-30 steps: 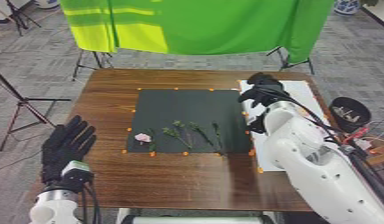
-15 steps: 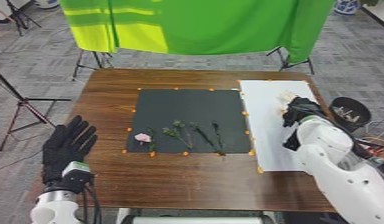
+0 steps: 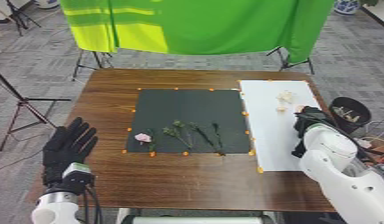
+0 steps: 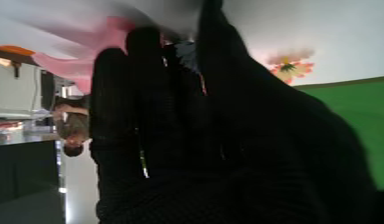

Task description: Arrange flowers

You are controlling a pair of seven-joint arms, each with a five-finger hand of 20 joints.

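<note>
Two pale flowers show more fully as the right hand eases back, its grip, well, I can't tell; left hand slightly open.

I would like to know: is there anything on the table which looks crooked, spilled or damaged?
I see no spill or clear damage. The green stems on the dark mat slant at uneven angles near the pink flower, but loose stems often lie so, and nothing really looks odd.
</note>
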